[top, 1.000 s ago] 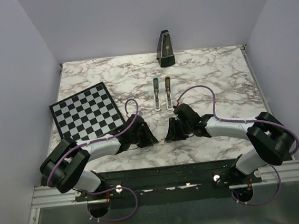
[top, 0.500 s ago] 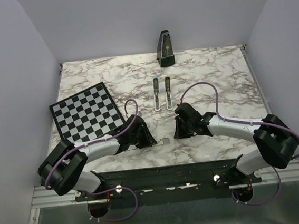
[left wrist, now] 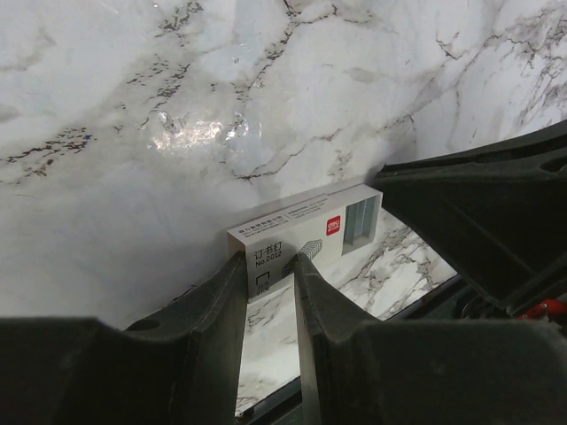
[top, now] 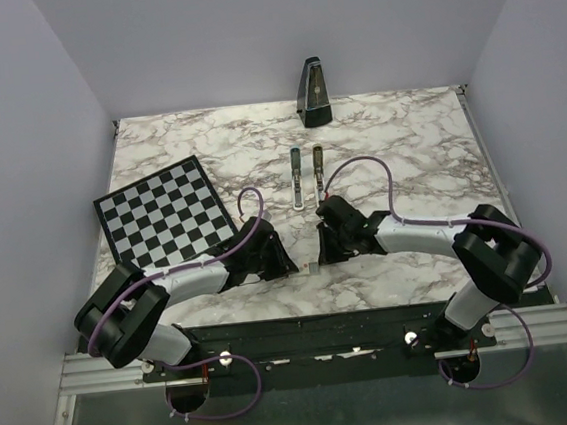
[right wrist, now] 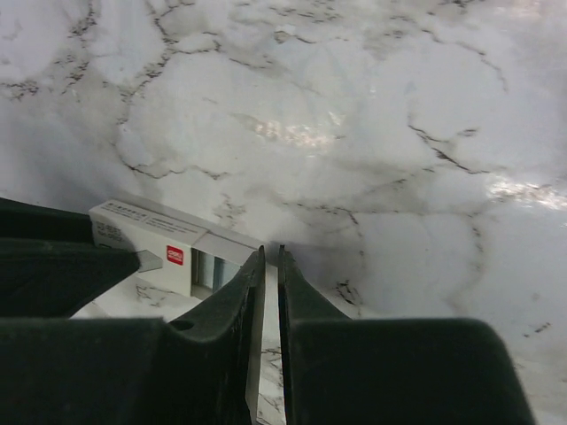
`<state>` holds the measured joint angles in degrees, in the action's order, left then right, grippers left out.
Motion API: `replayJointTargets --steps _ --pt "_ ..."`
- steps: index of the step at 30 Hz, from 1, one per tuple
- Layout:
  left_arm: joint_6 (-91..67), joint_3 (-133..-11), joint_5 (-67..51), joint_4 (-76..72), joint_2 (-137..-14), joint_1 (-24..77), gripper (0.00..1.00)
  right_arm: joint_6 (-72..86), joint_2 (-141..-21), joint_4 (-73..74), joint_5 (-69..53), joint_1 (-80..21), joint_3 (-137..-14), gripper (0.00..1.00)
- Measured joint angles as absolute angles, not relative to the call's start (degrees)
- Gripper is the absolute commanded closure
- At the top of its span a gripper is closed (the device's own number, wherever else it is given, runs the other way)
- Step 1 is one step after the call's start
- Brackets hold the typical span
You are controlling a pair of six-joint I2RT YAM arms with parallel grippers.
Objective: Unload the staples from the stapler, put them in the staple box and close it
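- We list the stapler [top: 297, 179], split into two bars, midway between the bench [top: 407, 140] side edges.
- Left hand [left wrist: 268, 263] pinches the staple box [left wrist: 306, 221] at the near edge.
- Right hand [right wrist: 265, 254] is pressed together just beside it.

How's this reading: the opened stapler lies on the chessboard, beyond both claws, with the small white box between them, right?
One error: the stapler lies on the marble table, right of the chessboard, not on it; the top external view shows this. It is beyond the left claw and right claw, the small white box between them.
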<state>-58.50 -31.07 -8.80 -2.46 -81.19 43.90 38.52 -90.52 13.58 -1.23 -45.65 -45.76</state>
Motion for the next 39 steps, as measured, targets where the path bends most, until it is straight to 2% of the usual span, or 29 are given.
replayJointTargets --steps 10,16,20,39 --pt "-59.13 -31.05 -8.82 -3.07 -81.60 43.90 0.65 41.80 -92.31 13.15 -0.84 -49.50 -47.42 0.82" --pt "-60.12 -30.50 -8.82 -4.05 -81.54 43.90 0.65 43.29 -92.31 13.52 0.75 -49.56 -47.64 0.82" --pt "-60.82 -30.15 -8.82 -4.47 -81.54 44.01 0.62 43.72 -92.31 13.61 0.99 -49.56 -48.25 0.82" --pt "-61.39 -29.93 -8.80 -5.48 -81.67 44.34 0.62 46.00 -93.34 13.34 1.48 -49.91 -48.58 0.82"
